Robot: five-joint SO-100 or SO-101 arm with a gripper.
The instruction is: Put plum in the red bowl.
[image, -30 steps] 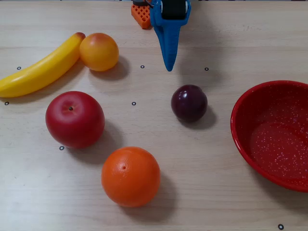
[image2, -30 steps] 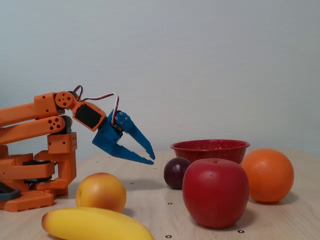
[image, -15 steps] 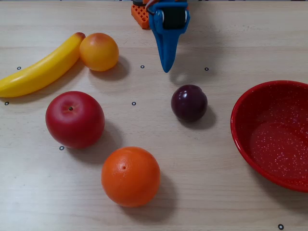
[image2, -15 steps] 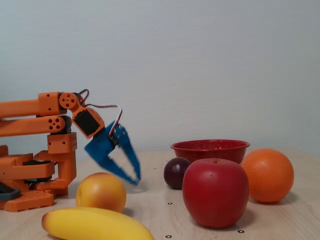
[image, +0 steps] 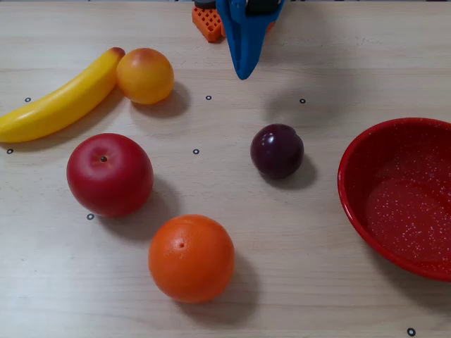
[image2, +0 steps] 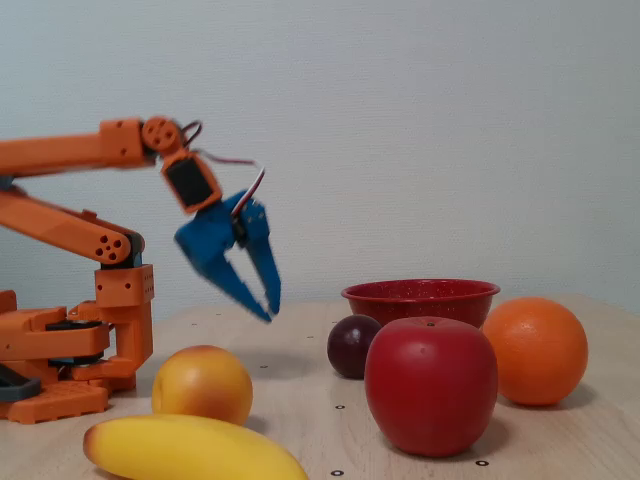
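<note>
Sitting empty on the worktop (image: pixel 296 282), the red bowl (image: pixel 352 184) is being seen far from the jaws. The orange arm (image2: pixel 60 152) is being shown in both views. The jaws of the gripper (image2: pixel 262 303) are being held shut, hanging empty above the worktop; the plum (image: pixel 277 150) is lying beyond them, near the bowl.

Robot test bench: marked wooden table (image: pixel 296 246), bare wall (image2: pixel 450 120).

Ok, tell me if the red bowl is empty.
Empty: the red bowl shows only its speckled inside; the plum sits outside on the table.
</note>
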